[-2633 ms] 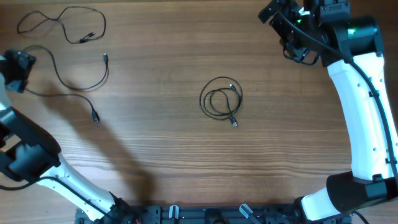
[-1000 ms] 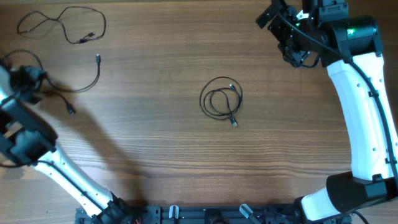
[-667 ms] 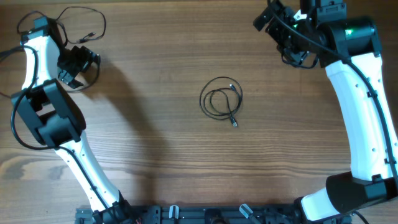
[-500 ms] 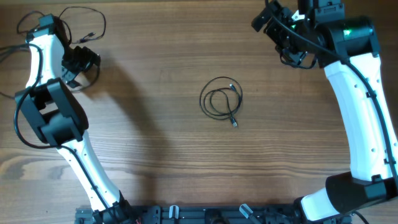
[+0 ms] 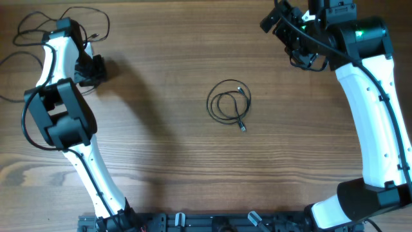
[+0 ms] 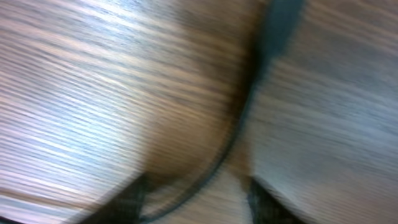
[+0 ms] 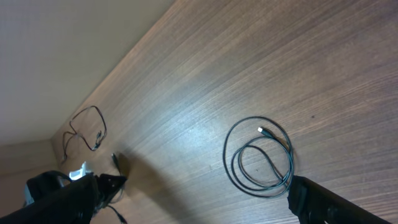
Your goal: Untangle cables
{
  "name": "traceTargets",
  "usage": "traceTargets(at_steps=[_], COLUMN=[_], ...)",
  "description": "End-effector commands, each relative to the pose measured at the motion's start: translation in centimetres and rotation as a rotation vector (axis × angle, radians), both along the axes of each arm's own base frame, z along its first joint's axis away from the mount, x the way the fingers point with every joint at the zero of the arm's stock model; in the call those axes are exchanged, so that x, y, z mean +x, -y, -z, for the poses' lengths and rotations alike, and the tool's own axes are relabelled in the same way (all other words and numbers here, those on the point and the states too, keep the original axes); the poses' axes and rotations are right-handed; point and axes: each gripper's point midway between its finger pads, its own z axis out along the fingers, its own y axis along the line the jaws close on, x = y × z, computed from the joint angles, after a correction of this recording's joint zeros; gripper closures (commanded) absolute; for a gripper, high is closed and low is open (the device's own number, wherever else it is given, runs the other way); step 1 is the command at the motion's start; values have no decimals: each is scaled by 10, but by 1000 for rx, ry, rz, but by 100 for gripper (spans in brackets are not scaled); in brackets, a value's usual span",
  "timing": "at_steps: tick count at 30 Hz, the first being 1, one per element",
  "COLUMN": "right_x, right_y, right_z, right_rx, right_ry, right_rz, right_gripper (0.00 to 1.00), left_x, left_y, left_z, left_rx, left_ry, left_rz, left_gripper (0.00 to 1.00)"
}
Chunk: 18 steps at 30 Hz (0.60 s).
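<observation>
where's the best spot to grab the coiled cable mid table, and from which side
Take the plug end that sticks out below the coiled cable in the overhead view. Come straight down, straddling the strand: the coil lies flat on the table, and this tail sits clear of the loops, so a pinch there likely catches one strand only.

Cables: one coiled cable [image 5: 226,105], one loose cable [image 5: 106,22] in the far corner, and a blurred cord [image 6: 239,118] that may be a third. Two arms: left arm [image 5: 61,116], right arm [image 5: 373,109]. Two hands: left hand [image 5: 90,67], right hand [image 5: 283,22]. One bench [image 5: 167,167].
</observation>
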Motion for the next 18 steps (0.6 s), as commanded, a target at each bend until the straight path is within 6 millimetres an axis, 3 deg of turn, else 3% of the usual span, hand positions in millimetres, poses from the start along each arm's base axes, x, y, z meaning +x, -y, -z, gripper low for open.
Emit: traceTargets(at_steps=[1, 4, 9, 12, 14, 15, 16, 17, 18], right_x=[3, 3, 4, 5, 4, 4, 4, 4, 4], right_y=[1, 1, 1, 0, 1, 1, 1, 1, 0], right_z=[6, 6, 5, 5, 5, 5, 6, 5, 5], right_rx=[-27, -27, -24, -24, -24, -25, -25, -26, -26], right_ry=[-5, -5, 0, 0, 0, -2, -3, -2, -2], right_rz=[-8, -9, -6, -6, -6, -6, -7, -8, -8], right_gripper=[0, 0, 0, 0, 0, 0, 0, 0, 0], left_x=[10, 30, 52, 65, 73, 73, 72, 70, 69], left_y=[-11, -13, 18, 31, 24, 19, 16, 15, 14], left_z=[14, 11, 4, -13, -27, -29, -30, -33, -36], left_rx=[66, 74, -109, -191, -158, -136, -128, -129, -128], left_ry=[30, 114, 226, 290, 319, 316, 312, 308, 310], left_rz=[24, 25, 53, 73, 46, 11, -9, -17, -19], left_gripper=[89, 96, 96, 95, 72, 44, 39, 16, 12])
